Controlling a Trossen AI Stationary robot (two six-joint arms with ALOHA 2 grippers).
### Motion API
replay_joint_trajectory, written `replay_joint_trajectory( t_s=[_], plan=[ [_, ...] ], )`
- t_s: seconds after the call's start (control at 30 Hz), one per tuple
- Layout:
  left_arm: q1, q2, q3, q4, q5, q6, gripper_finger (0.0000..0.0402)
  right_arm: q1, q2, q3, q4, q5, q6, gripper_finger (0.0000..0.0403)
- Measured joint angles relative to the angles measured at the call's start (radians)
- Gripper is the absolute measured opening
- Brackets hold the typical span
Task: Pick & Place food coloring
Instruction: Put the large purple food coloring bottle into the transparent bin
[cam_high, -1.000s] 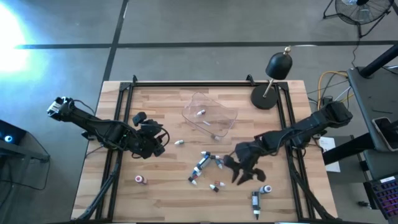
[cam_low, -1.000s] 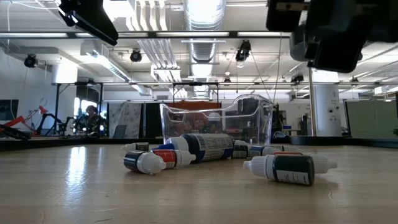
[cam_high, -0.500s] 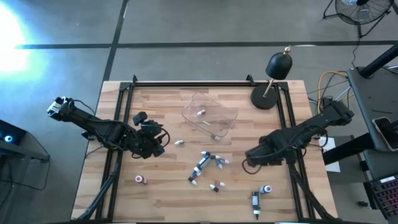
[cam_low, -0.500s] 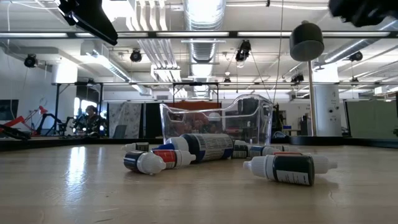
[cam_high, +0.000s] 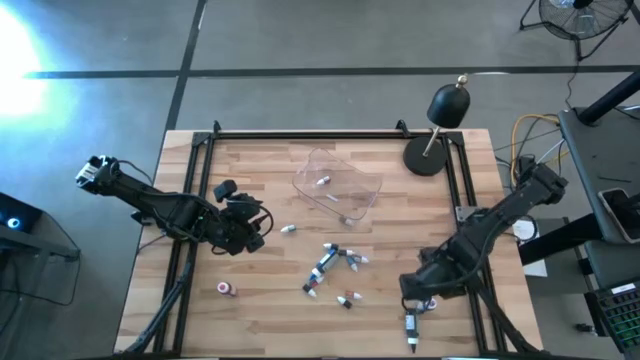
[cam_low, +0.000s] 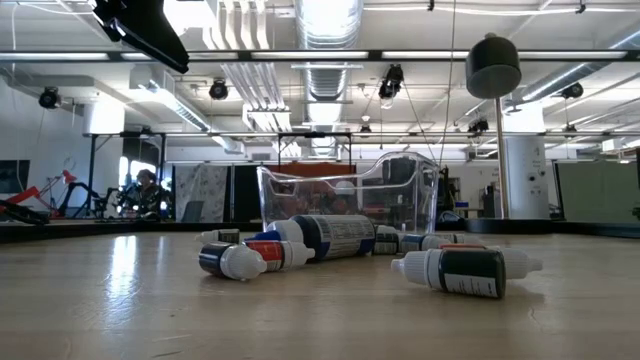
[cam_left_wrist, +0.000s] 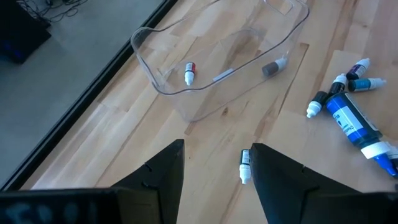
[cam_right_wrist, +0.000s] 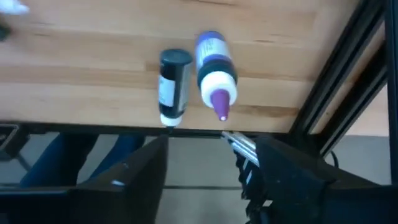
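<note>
While the left gripper (cam_left_wrist: 211, 180) hangs spread over a lone bottle (cam_left_wrist: 244, 167), the right gripper (cam_right_wrist: 211, 168), spread and empty, hovers just short of two bottles (cam_right_wrist: 216, 71) at the surface's edge; next, descend and pinch one.

Wooden table (cam_high: 250, 310) bears scattered bottles (cam_high: 322, 268), clear tray (cam_high: 337, 187), lamp (cam_high: 425, 157).
</note>
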Motion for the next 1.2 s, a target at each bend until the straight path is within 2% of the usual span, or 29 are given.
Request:
replay_joint_trajectory(
  t_s=[0.13,0.3,0.63,0.9,1.2],
  plan=[
    [0.0,0.0,0.0,0.0,0.0,-0.001,0.0156,0.035,0.047,-0.002,-0.002,0.0,0.05,0.0273],
    [0.0,0.0,0.0,0.0,0.011,-0.001,0.0156,0.042,0.098,-0.002,0.016,-0.001,0.052,0.0276],
    [0.0,0.0,0.0,0.0,0.032,-0.006,0.0156,0.062,0.181,-0.006,0.037,-0.008,0.019,0.0235],
    [0.0,0.0,0.0,0.001,0.032,-0.006,0.0156,0.064,0.175,-0.045,0.039,-0.001,0.019,0.0216],
    [0.0,0.0,0.0,0.0,0.033,-0.007,0.0156,0.064,0.164,-0.111,0.177,-0.002,0.015,0.0191]
  ],
)
